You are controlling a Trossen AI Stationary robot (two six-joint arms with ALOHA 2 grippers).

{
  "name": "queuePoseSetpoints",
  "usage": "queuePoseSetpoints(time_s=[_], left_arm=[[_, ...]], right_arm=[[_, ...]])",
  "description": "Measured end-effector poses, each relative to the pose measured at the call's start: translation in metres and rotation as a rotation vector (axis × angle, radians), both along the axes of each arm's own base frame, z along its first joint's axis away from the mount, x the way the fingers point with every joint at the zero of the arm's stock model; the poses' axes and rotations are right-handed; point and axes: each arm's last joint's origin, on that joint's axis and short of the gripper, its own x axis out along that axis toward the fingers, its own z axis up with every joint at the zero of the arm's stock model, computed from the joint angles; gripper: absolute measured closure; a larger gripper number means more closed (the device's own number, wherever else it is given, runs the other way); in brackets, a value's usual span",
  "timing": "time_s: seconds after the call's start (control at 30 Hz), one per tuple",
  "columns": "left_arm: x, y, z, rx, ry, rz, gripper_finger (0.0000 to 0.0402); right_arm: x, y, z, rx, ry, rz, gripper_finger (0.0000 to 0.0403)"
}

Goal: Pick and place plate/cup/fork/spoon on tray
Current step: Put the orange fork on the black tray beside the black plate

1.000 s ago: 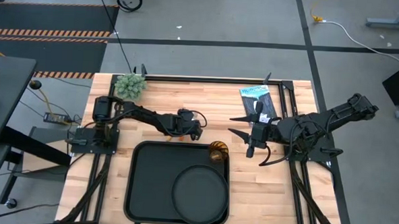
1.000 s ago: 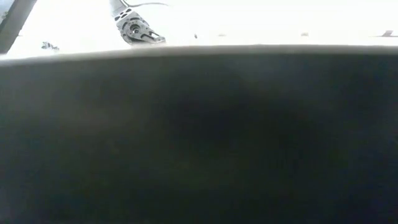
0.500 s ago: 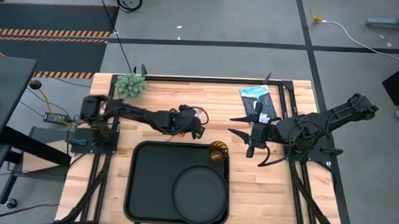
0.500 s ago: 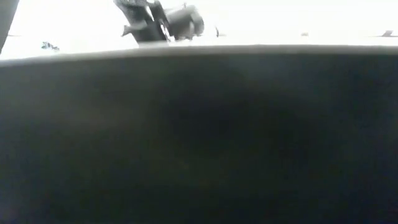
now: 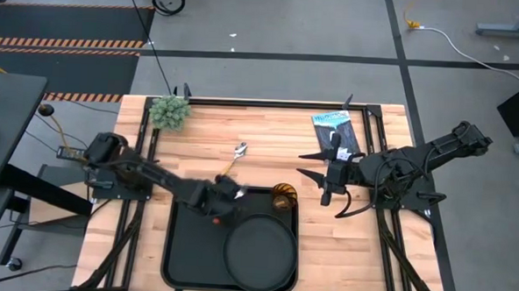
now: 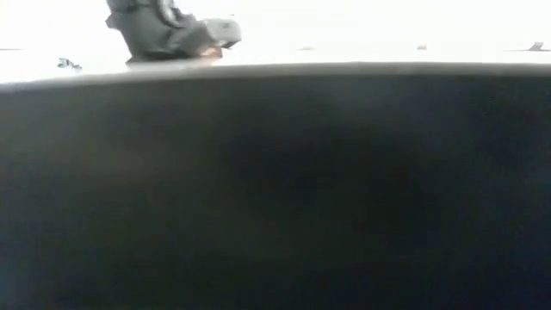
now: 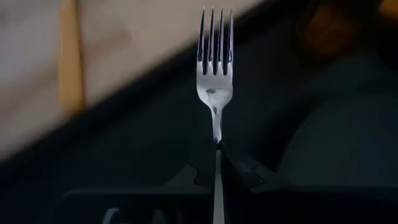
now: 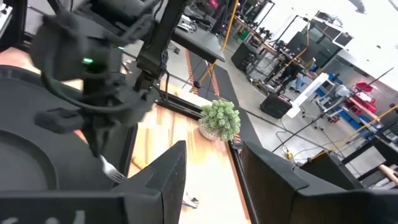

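Observation:
My left gripper is over the far left part of the black tray and is shut on the fork. The fork's silver tines stick out ahead of the fingers. The spoon lies on the wood just beyond the tray's far rim; its orange handle shows in the left wrist view. The amber cup stands in the tray's far right corner. The round black plate lies in the tray's right half. My right gripper is open and empty, to the right of the cup. My left gripper pinches the fork's thin metal neck, just behind the tines, between its two fingers. The fork lies along the fingers, tines forward. The handle runs on back past the fingers. The tines hang over the tray floor.
A small potted plant stands at the table's far left corner. A black-and-white packet lies at the far right. In the low view the tray's near rim blocks almost everything; only my left arm shows above it.
My left gripper has moved from just beyond the tray's far rim toward the near edge and a little left, to a place over the tray, carrying the fork. The spoon, which the gripper hid before, now shows on the wood.

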Motion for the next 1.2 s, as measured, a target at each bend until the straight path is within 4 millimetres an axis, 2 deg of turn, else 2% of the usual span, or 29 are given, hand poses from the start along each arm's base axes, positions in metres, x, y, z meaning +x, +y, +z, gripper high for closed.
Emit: queuePoseSetpoints(time_s=[0.2, 0.5, 0.67, 0.83, 0.97, 1.1, 1.2], left_arm=[[-0.027, -0.048, -0.001, -0.104, -0.047, 0.108, 0.0388], [-0.053, -0.097, -0.011, -0.185, -0.181, 0.26, 0.0388], [-0.042, -0.119, -0.003, -0.183, -0.206, 0.28, 0.0388], [-0.027, -0.134, 0.005, -0.082, -0.102, 0.317, 0.0388], [-0.026, -0.14, -0.006, -0.012, -0.03, 0.378, 0.0388], [-0.024, -0.143, -0.026, 0.005, 0.004, 0.432, 0.0388], [-0.024, -0.144, -0.034, 0.013, 0.038, 0.444, 0.0388]], right_arm=[[0.0, 0.001, 0.001, 0.001, -0.004, 0.038, 0.024], [0.001, 0.004, 0.001, 0.014, 0.001, 0.126, 0.024], [0.001, 0.004, 0.001, 0.022, 0.001, 0.132, 0.024], [0.0, 0.006, 0.0, 0.033, 0.007, 0.159, 0.024], [0.0, 0.008, 0.0, 0.038, 0.008, 0.177, 0.024], [-0.001, 0.01, 0.0, 0.038, 0.008, 0.187, 0.024], [-0.001, 0.01, 0.0, 0.038, 0.008, 0.188, 0.024]])
